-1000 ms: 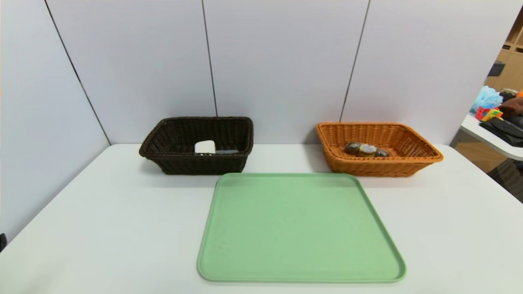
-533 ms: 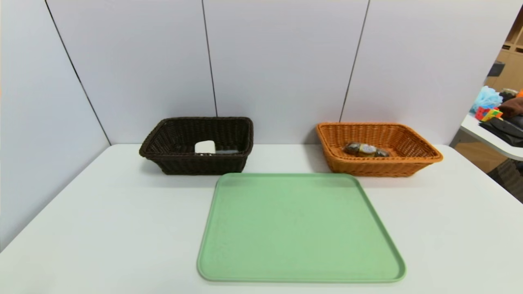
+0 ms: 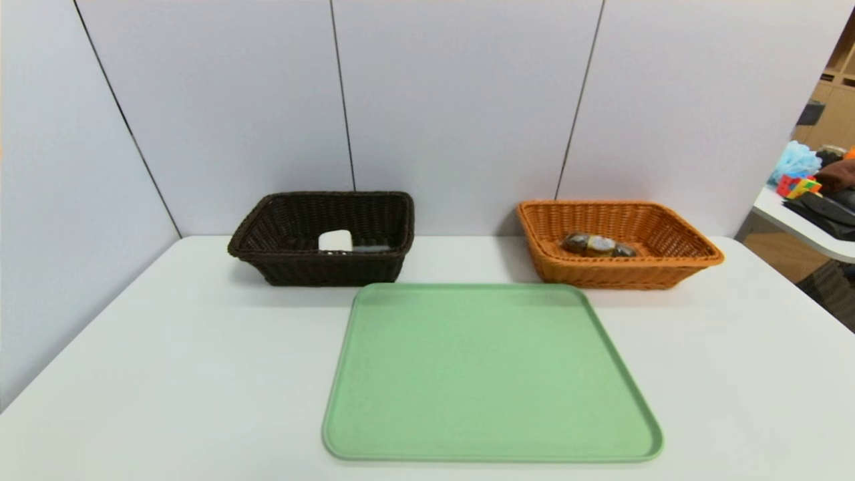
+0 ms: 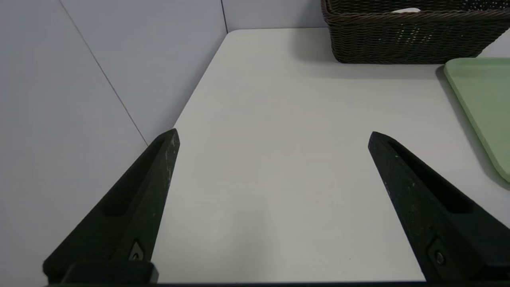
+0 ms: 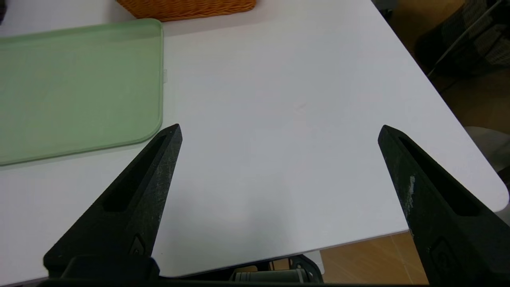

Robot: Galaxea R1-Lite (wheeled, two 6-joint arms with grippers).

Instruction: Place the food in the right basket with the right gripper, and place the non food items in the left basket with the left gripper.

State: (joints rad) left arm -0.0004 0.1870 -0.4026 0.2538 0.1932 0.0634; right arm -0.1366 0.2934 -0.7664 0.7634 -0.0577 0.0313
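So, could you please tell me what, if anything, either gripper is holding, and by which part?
Nothing is held: the left gripper and right gripper both stand open over the white table.

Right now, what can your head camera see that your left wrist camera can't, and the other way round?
Only the head view: the orange basket, the cookies in it, and the pale grey thing beside the soap in the dark basket.

Only the left wrist view: my left gripper, open with nothing between its fingers, over the table's left part.

Both: the dark basket, the white soap (just a bit of it in the wrist view), the green tray and the white table.
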